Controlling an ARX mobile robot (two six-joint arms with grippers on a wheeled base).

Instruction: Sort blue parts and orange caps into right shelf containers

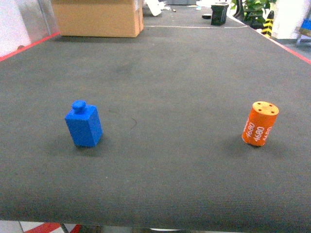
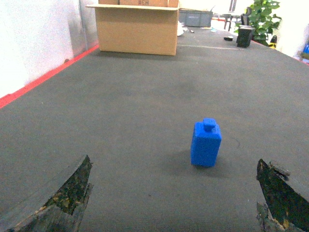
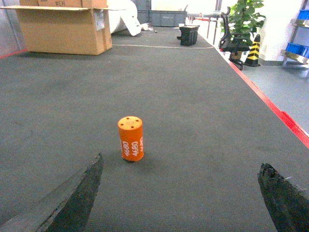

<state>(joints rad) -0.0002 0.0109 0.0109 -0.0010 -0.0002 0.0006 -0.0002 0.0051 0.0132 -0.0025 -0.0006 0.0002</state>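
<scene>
sorting looks not yet begun, judging by how things lie: the blue part [image 1: 83, 124] stands upright on the dark mat [image 1: 165, 77], on the left of the head view, and the orange cap [image 1: 260, 124] stands upright well apart from it on the right, white digits on its side. neither piece is touched by anything

left gripper [image 2: 176, 203] has its jaws spread wide, showing only at the bottom corners of its wrist view, with the blue part ahead of it and a little right of centre. right gripper [image 3: 186, 193] is likewise spread wide and holds nothing, the orange cap ahead of it and a little left of centre. neither gripper shows in the head view

the right shelf containers are not clearly visible; a bit of blue on a rack at the far right edge of the right wrist view could be them, but it is too small to tell. a cardboard box [image 1: 97, 18] sits at the far end of the mat, with a potted plant [image 3: 244, 17] beyond

so both pieces are left to pick up and carry over, one likely for each arm, and nothing is binned so far
</scene>
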